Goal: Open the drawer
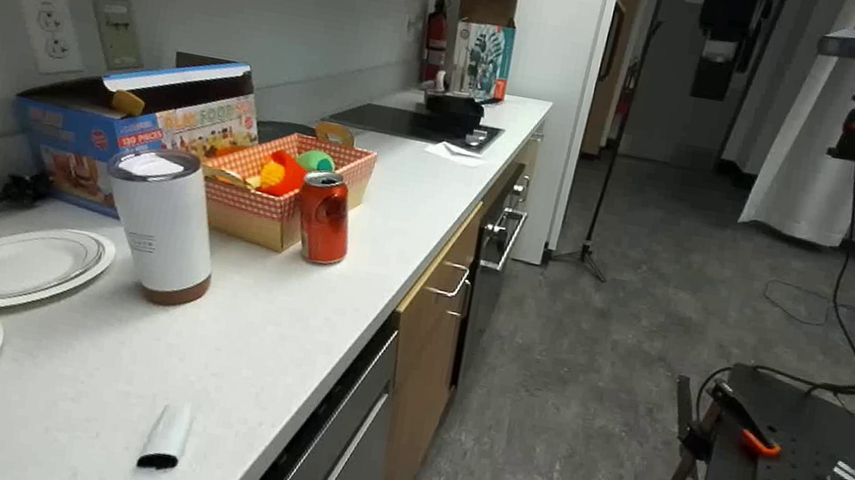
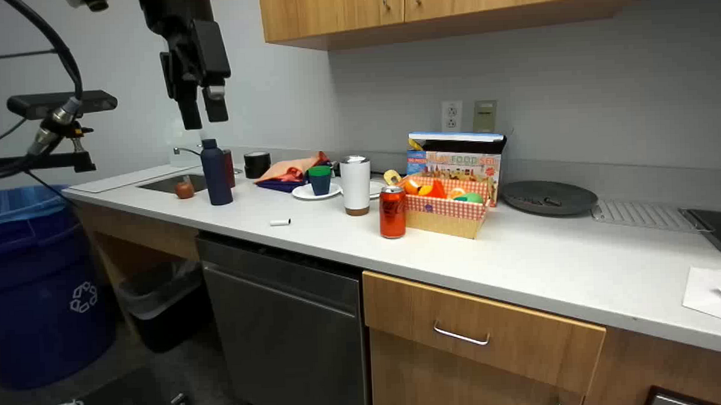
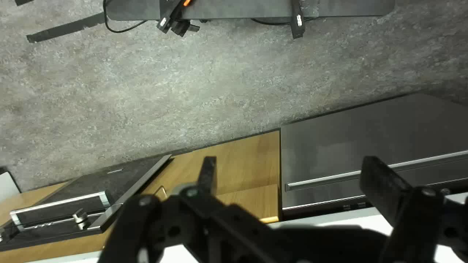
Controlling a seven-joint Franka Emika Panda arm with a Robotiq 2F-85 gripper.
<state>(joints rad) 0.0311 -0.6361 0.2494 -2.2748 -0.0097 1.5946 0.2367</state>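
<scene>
While the gripper (image 2: 204, 117) hangs spread, the drawer (image 2: 484, 318) sits under the white counter (image 2: 566, 261)

Though plain in shape, the drawer shows a streaky tan woodgrain front, shallow and wide, with a paler strip along its top edge. It lies directly beneath the counter's lip, between a dishwasher (image 2: 287, 331) of dark grey metal and a brown wood panel (image 2: 630, 361). Its pull (image 2: 461, 337) is a slim bow of bright metal, well apart from the gripper, whose blocky black fingers (image 3: 380, 182) stand wide of each other in the wrist view.

On the counter's smooth top stand a glossy red soda can (image 2: 392, 212), a cylindrical white tumbler (image 2: 356, 181) with a brown base, and a basket (image 2: 442, 225) lined in red-and-white gingham, filled with rounded, bright play food (image 2: 437, 189). Behind the basket is a printed cardboard play-food box (image 2: 458, 163); a navy bottle (image 2: 216, 177) stands near the sink (image 2: 162, 184).

Above, a wood-fronted wall cabinet (image 2: 336, 11) hangs on a flat grey wall (image 2: 372, 100). Mottled grey flooring (image 3: 219, 84) runs below, with pleated white curtains (image 1: 805, 164) and, near one end of the counter, a blue recycling bin (image 2: 34, 310).
</scene>
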